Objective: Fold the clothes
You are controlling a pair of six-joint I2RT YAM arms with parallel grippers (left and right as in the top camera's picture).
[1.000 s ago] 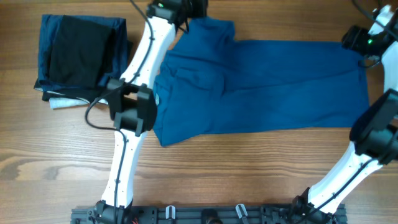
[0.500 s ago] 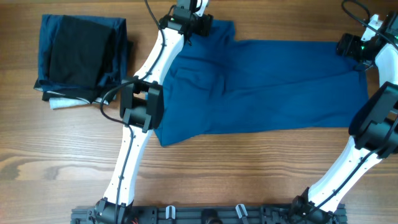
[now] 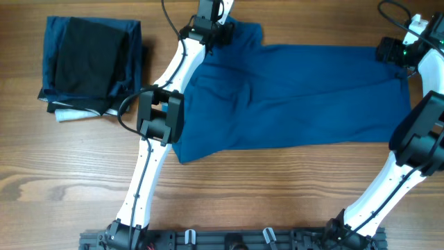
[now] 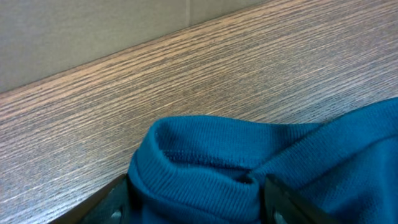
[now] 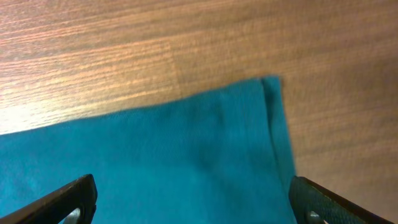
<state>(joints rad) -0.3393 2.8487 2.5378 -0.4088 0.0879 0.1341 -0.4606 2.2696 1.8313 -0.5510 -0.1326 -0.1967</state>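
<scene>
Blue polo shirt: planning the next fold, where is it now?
Overhead, the blue polo shirt lies spread across the table's middle and right, right of the dark folded pile.

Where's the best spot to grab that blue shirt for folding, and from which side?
Likely its far edge: the hem corner and the rolled sleeve edge, approached from above. The blue shirt lies flat, so only edges offer something to pinch.

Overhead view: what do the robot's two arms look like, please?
The left arm and right arm have slim white links and bulky black joint housings. Thin black cables run along them. A small green light glows near the right wrist. The fingers are dark.
</scene>
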